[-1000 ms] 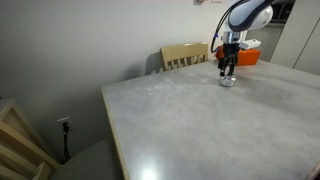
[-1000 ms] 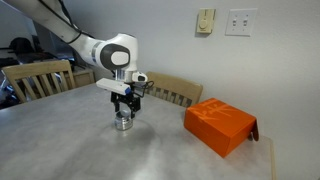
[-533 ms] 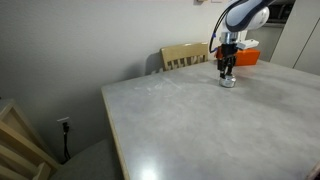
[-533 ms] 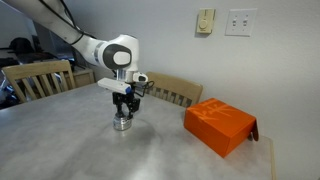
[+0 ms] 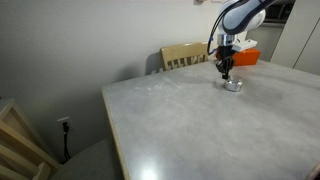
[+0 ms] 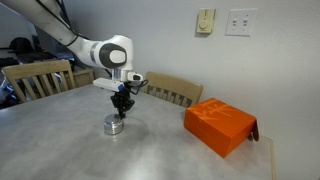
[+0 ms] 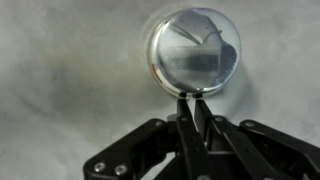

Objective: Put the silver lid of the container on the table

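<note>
Exterior view: we see the small round silver metal tin [image 5: 233, 85] standing on the pale grey marbled desk [image 5: 190, 125], well apart from the orange rectangular box [image 5: 247, 56]. The black claw [image 5: 227, 70] hangs just beside it, its tips at the rim.
Exterior view: the claw [image 6: 122, 103] is beside the tin [image 6: 115, 125], its tips down at the rim. The box [image 6: 220, 124] lies well apart.
Wrist view: the claw [image 7: 190, 98] is pressed together, with nothing clearly pinched. The tin [image 7: 195, 52] shows a shiny round face beyond it.
Lid: we cannot tell the flat round silver lid from the tin's top in any view. We see no loose disc on the desk.
Done: by our judgement, nothing we can confirm.
Left: lid off the tin and laid on bare desk.
</note>
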`<state>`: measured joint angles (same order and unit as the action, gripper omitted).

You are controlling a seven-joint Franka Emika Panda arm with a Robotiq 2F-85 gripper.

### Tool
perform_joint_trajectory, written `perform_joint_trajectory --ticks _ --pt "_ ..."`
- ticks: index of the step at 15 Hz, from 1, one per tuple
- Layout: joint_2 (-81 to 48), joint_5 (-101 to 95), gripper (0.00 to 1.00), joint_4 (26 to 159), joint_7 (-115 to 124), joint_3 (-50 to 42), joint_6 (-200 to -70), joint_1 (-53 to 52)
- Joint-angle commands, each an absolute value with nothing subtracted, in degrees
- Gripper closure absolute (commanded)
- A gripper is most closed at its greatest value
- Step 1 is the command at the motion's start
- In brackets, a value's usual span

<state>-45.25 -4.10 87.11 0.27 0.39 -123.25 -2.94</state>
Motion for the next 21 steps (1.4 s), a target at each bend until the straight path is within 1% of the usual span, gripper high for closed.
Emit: perform_joint_trajectory --ticks 1,2,4,9,10,11,21 --pt "-42.51 -5.93 0.59 90.52 3.32 -1.18 -124.13 -4.5" --pt "-42.11 -6.35 0.54 91.05 4.21 -1.41 -124.3 -4.81" --pt "-40.98 -7.34 0.41 92.48 6.51 -2.16 -125.15 -5.51" --pt "-38.09 -5.67 0.05 96.6 11.12 -1.8 -125.51 -5.1" --pt "-37.55 -5.2 0.01 97.27 11.97 -1.71 -125.09 -5.05" --pt "-37.29 -4.52 0.0 97.92 12.17 -1.5 -124.89 -4.77" --pt "-34.8 -1.67 0.0 103.67 12.96 -1.36 -126.73 -4.55"
